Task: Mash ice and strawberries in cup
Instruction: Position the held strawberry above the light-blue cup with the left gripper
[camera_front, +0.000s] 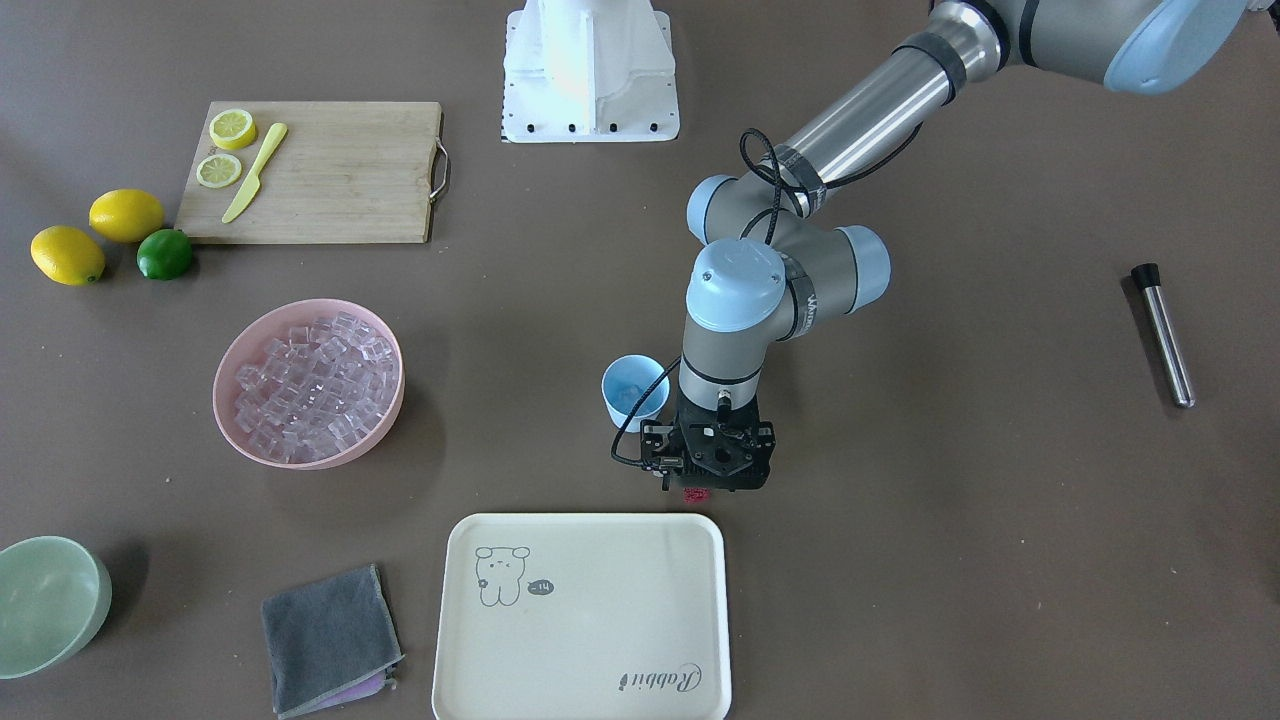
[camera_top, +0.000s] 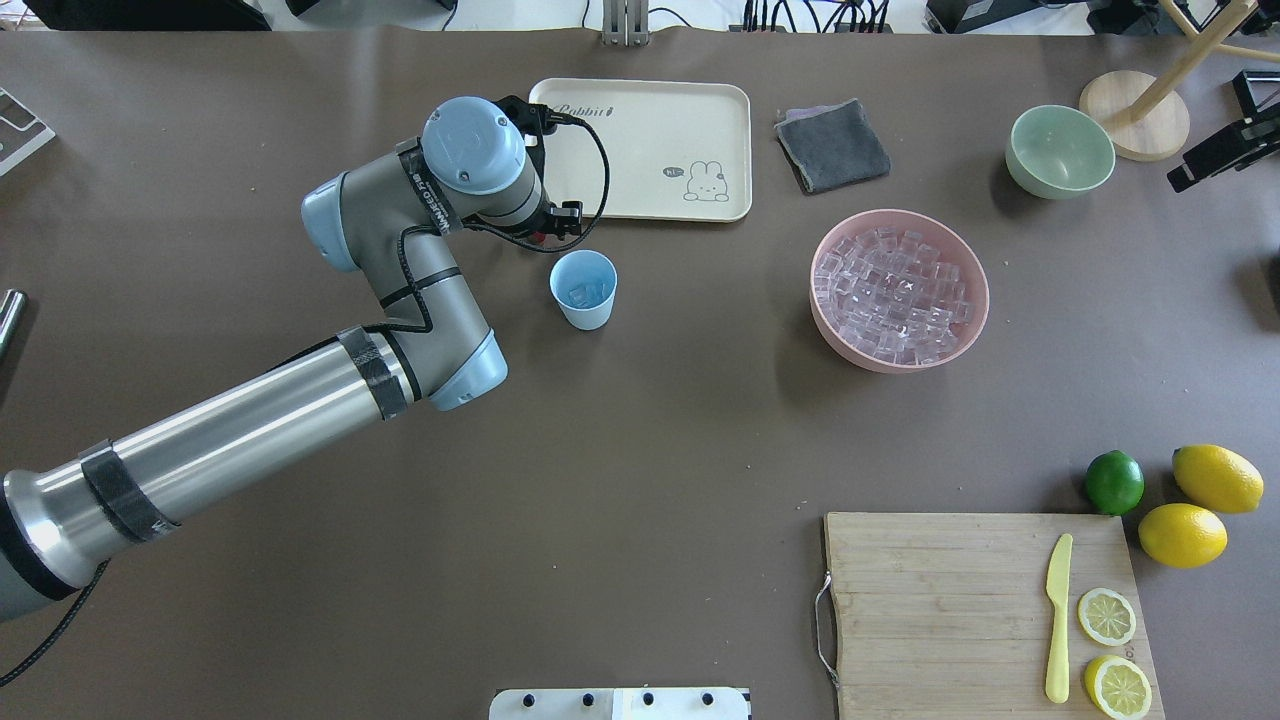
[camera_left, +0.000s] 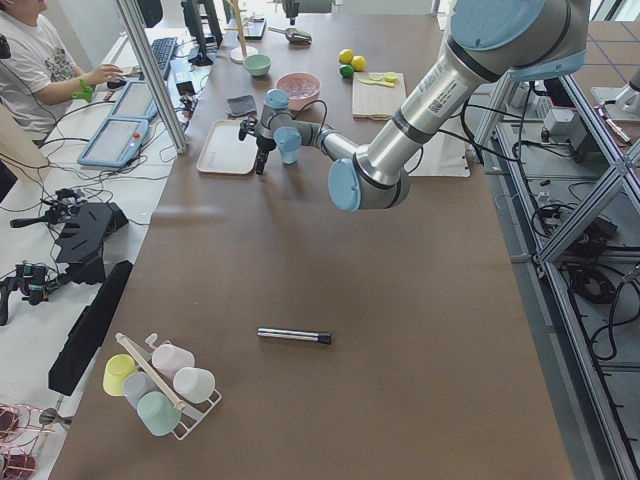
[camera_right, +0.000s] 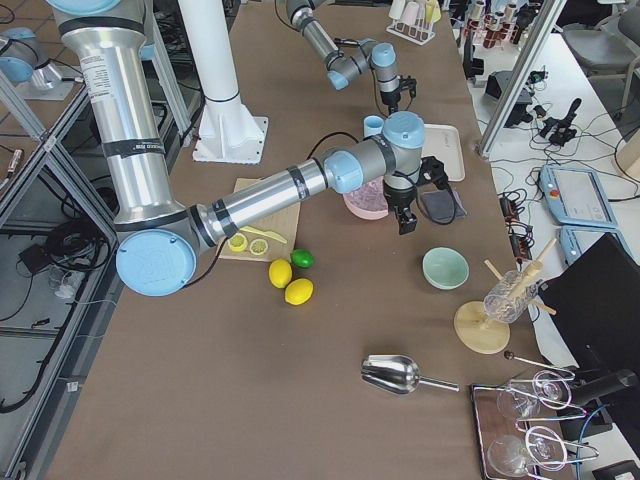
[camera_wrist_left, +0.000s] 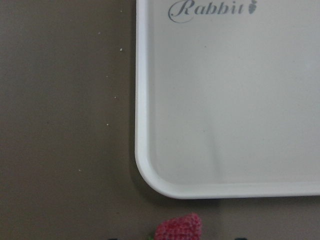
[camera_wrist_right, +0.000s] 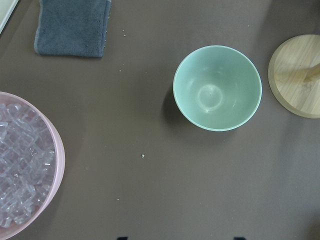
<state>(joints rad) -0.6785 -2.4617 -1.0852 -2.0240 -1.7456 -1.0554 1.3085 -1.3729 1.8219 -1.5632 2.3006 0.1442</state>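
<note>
The light blue cup (camera_top: 583, 288) stands upright mid-table with a few clear pieces of ice (camera_top: 583, 294) in it. Most of the ice (camera_top: 897, 292) is heaped in a pink bowl (camera_top: 835, 325). A small red strawberry (camera_wrist_left: 180, 227) lies on the table just off the tray's corner, beside the cup. My left gripper (camera_front: 700, 490) points straight down over it, open, its finger tips wide apart at the bottom edge of the left wrist view. My right gripper (camera_right: 405, 222) hovers open between the pink bowl and a green bowl (camera_wrist_right: 217, 87), holding nothing.
A cream tray (camera_top: 600, 150) lies beyond the cup, with a grey cloth (camera_top: 832, 145) beside it. A steel muddler (camera_front: 1163, 335) lies far out on the left arm's side. A cutting board (camera_top: 950, 610) carries lemon slices and a yellow knife, with lemons and a lime (camera_top: 1114, 482) next to it.
</note>
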